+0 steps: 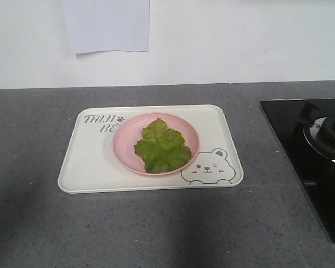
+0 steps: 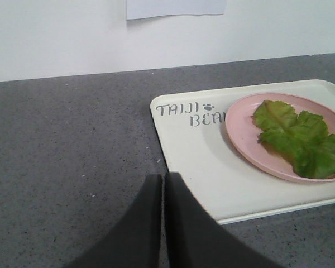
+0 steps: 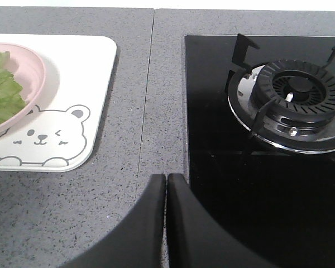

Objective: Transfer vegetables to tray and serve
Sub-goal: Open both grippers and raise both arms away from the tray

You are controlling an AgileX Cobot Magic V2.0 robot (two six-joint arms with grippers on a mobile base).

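The green lettuce leaves (image 1: 162, 147) lie flat on a round pink plate (image 1: 123, 146), which stands on the cream bear tray (image 1: 89, 162) on the grey counter. The lettuce (image 2: 298, 139), plate (image 2: 243, 128) and tray (image 2: 195, 162) also show in the left wrist view. My left gripper (image 2: 163, 177) is shut and empty, in the air in front of the tray's left part. My right gripper (image 3: 166, 178) is shut and empty, above the counter between the tray (image 3: 95, 89) and the stove. The lettuce (image 3: 3, 89) and plate (image 3: 36, 75) show at the left edge there. Neither gripper shows in the front view.
A black glass hob (image 1: 312, 162) with a gas burner (image 3: 293, 95) sits at the right of the counter. A white wall with a sheet of paper (image 1: 106, 25) stands behind. Bare grey counter (image 1: 28, 134) lies left of and in front of the tray.
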